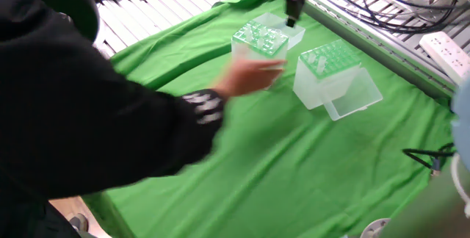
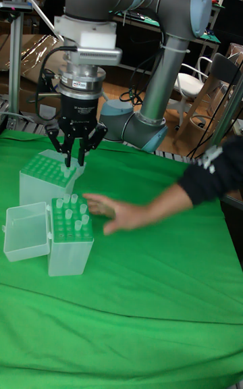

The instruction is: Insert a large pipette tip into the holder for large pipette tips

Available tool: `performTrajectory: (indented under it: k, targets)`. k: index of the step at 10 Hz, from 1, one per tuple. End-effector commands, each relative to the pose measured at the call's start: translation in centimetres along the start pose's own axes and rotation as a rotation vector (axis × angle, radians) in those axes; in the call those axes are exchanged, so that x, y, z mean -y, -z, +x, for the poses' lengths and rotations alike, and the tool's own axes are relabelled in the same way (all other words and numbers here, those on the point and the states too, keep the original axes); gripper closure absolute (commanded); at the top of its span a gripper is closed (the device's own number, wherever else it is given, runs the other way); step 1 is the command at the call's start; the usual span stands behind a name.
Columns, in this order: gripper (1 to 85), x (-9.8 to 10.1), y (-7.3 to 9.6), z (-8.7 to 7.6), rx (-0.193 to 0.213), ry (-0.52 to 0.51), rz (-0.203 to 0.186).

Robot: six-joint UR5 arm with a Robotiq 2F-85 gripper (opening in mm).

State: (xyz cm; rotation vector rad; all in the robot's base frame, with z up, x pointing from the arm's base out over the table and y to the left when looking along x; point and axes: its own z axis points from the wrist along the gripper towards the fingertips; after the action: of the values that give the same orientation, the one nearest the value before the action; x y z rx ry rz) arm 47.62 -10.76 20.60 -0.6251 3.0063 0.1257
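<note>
The holder for large pipette tips (image 1: 263,38) (image 2: 42,174), a translucent box with a bright green hole plate, stands on the green cloth with its lid folded back. My gripper (image 1: 291,20) (image 2: 74,158) hangs just above its far edge. The fingers (image 2: 82,151) stand close together. Nothing is held between them. A person's hand (image 1: 246,76) (image 2: 121,213) reaches in beside the holder and hides part of its front in the fixed view.
A second box (image 1: 329,73) (image 2: 71,235) with clear tips sticking up stands beside the holder, its clear lid (image 1: 354,95) (image 2: 24,230) open flat. The person's black sleeve (image 1: 88,120) fills the left. Cables (image 1: 396,3) and a power strip (image 1: 444,48) lie beyond the cloth.
</note>
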Motion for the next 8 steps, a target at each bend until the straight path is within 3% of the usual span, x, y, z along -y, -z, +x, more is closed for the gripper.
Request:
performTrajectory:
  k: [1, 3, 5, 8]
  targets:
    - [54.0, -0.8, -1.0, 3.1, 0.025, 0.004, -0.009]
    - [54.0, -0.6, -1.5, 3.5, 0.037, 0.015, -0.01]
    - [53.7, -0.4, -2.5, 2.5, 0.08, 0.022, -0.007]
    - [51.3, -0.1, -2.6, 4.1, 0.016, -0.028, 0.004]
